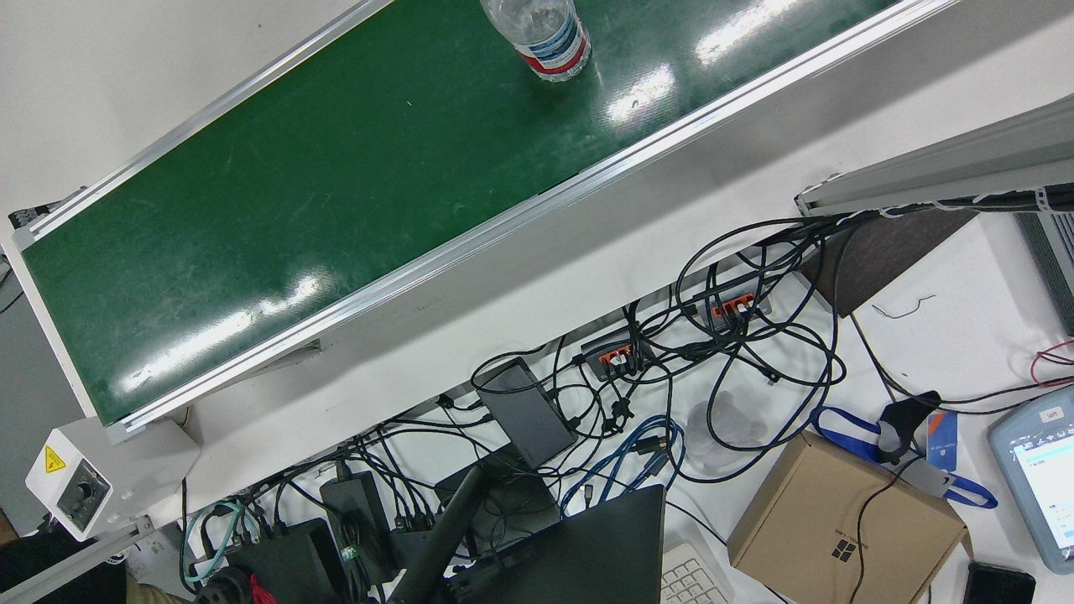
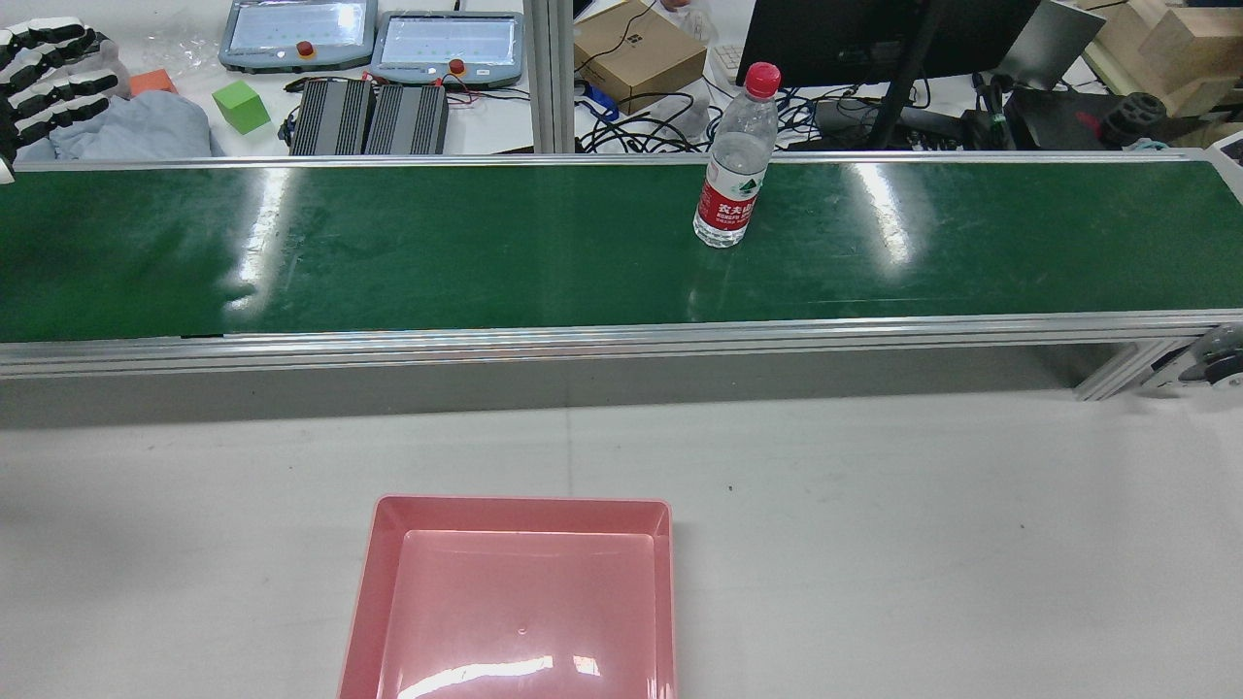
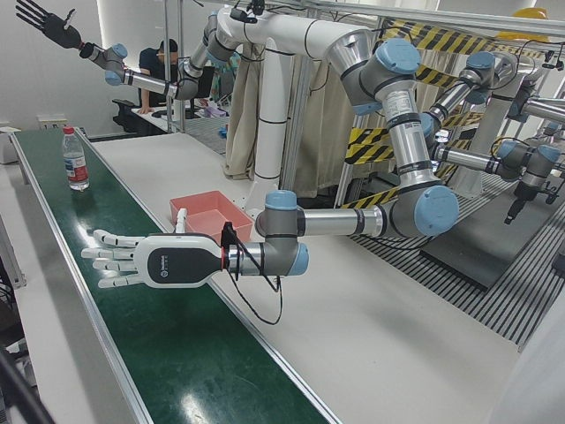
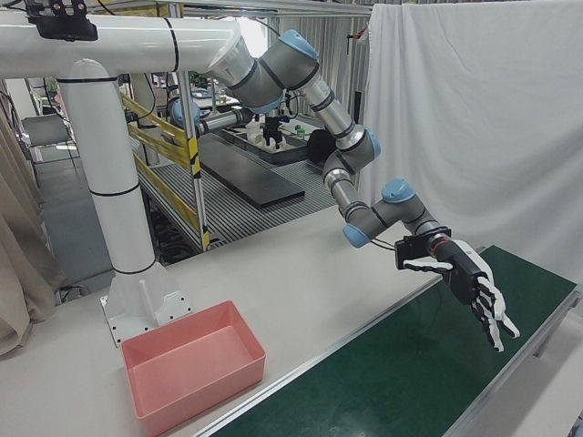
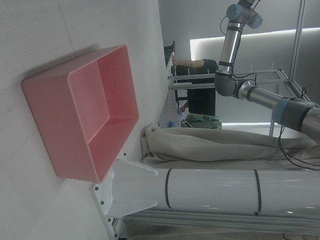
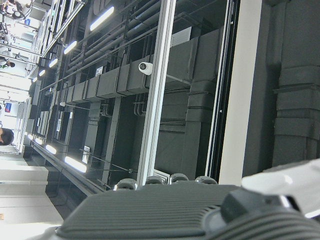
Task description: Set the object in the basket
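Note:
A clear water bottle [image 2: 735,165] with a red cap and red label stands upright on the green conveyor belt [image 2: 486,252], right of centre; it also shows in the front view [image 1: 545,38] and far down the belt in the left-front view [image 3: 76,159]. The pink basket [image 2: 524,502] sits empty on the white table in front of the belt, also in the right-front view [image 4: 196,401] and left hand view [image 5: 60,135]. My left hand [image 3: 132,261] is open, fingers spread, hovering over the belt far left of the bottle [image 2: 53,73] [image 4: 474,287]. My right hand [image 3: 40,19] is open, raised high in the air.
Beyond the belt's far rail lie teach pendants [image 2: 296,29], a green cube [image 2: 240,105], a cardboard box [image 2: 636,53], a monitor and tangled cables [image 1: 671,394]. The white pedestal [image 4: 118,182] stands behind the basket. A person [image 3: 163,66] sits in the background.

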### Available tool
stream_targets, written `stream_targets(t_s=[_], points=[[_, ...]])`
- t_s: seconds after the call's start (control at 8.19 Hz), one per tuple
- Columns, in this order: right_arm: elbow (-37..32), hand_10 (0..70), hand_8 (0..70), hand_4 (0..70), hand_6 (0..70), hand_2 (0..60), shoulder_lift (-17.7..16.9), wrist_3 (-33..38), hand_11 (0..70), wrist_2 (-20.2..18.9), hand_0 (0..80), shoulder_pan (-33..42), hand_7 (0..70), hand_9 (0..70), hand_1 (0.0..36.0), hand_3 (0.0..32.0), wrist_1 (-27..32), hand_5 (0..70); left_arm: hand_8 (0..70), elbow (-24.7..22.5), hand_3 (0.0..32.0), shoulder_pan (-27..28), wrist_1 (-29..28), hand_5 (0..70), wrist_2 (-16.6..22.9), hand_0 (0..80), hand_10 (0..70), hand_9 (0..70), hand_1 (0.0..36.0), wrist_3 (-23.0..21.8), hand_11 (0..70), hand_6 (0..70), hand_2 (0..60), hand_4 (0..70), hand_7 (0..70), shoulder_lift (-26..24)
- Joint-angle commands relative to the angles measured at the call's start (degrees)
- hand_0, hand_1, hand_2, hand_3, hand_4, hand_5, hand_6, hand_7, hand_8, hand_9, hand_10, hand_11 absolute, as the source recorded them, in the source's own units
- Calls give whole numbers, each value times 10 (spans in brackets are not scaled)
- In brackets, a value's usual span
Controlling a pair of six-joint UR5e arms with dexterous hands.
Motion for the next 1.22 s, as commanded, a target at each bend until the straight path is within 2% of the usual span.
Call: stream_targets(t_s=[0.0, 0.49, 1.1], points=[[0, 0, 0, 0, 0, 0, 0, 0, 0, 0, 0, 0, 0, 0, 0, 0, 0, 0, 122, 0, 104, 0, 0, 248, 0, 541, 44, 124, 56, 0, 77, 52, 0, 0, 29, 0], [0, 0, 0, 0, 0, 0, 0, 0, 0, 0, 0, 0, 0, 0, 0, 0, 0, 0, 100, -1, 114, 1, 0, 243, 0, 544, 35, 110, 56, 0, 65, 39, 0, 0, 20, 0], [0, 0, 0, 0, 0, 0, 0, 0, 0, 0, 0, 0, 0, 0, 0, 0, -1, 0, 99, -1, 110, 1, 0, 243, 0, 544, 35, 105, 56, 0, 64, 40, 0, 0, 21, 0]])
